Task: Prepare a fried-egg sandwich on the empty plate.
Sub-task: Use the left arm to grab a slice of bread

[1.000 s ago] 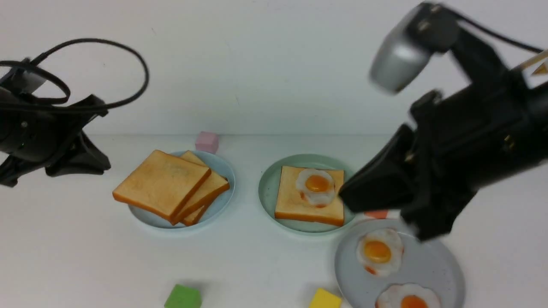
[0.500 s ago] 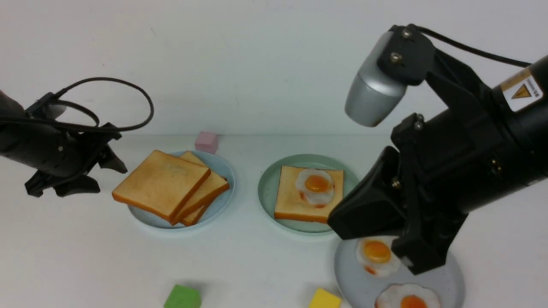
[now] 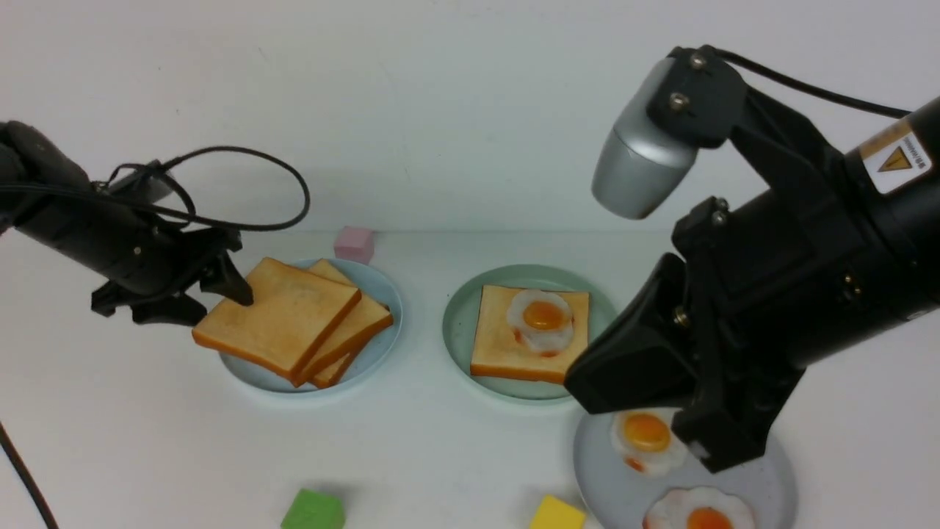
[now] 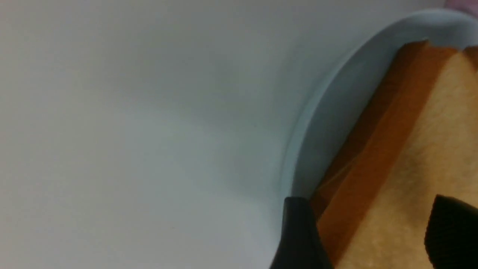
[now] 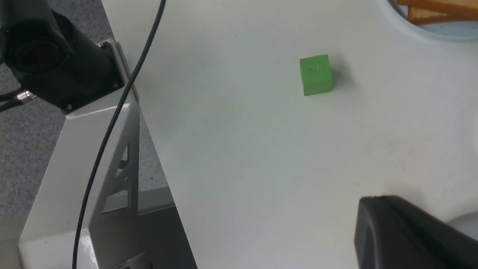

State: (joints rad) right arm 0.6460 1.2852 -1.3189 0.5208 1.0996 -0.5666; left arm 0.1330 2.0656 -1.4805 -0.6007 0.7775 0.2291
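At center frame, the fried egg point(image 3: 543, 323) lies on toast on the mint-green plate point(image 3: 457, 345), a sandwich one slice short. At left, our left pincer point(image 3: 220, 303) spreads wide, empty, beside the top toast slice point(image 3: 283, 316); we should straddle its crust and lift gently, sparing those beneath. Our right pincer point(image 3: 631, 367), far right, is narrowed, apparently empty.

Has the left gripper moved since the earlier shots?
Yes. In the front view the left gripper has moved right, from clear of the toast pile to right over or against its near-left edge; contact is unclear.
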